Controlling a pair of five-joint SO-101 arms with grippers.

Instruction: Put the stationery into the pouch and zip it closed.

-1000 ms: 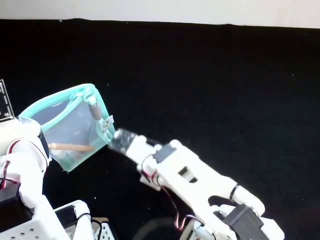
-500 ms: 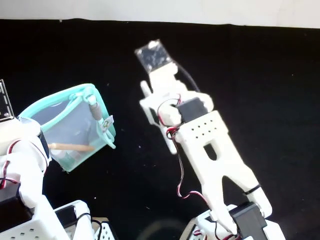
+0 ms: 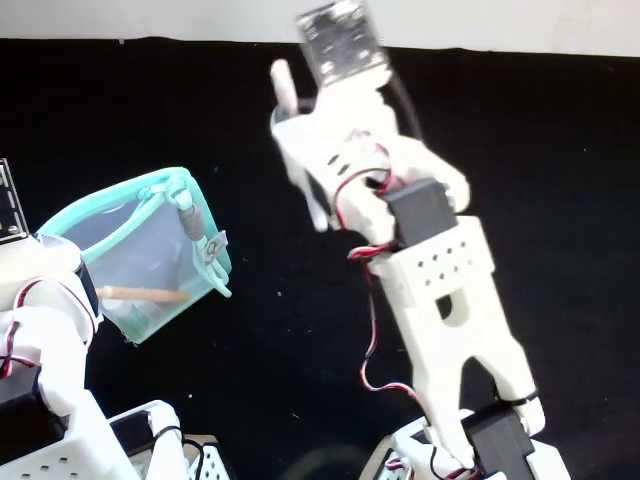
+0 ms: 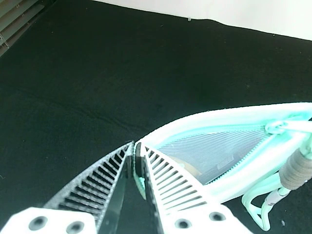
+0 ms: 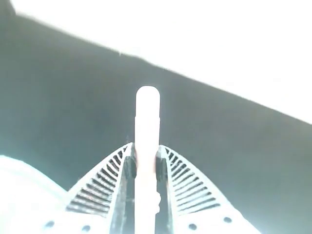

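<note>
A teal mesh pouch (image 3: 140,250) is held up at the left, its mouth open and a zipper pull (image 3: 213,245) hanging at its right end. A wooden pencil (image 3: 140,294) lies inside it. My left gripper (image 4: 134,146) is shut on the pouch's rim (image 4: 195,124). My right gripper (image 5: 146,153) is shut on a white pen (image 5: 147,112), which sticks out past the fingertips. In the high view the right arm (image 3: 430,270) is raised over the table's back middle, the white pen (image 3: 284,88) well to the right of the pouch.
The black table cloth (image 3: 520,180) lies flat around both arms, ending at a white wall strip (image 3: 500,25) at the back. The left arm's base (image 3: 204,462) stands right beside the pouch.
The right arm has swung up and away from the pouch's zipper end toward the back of the table. The pouch and left arm have not moved.
</note>
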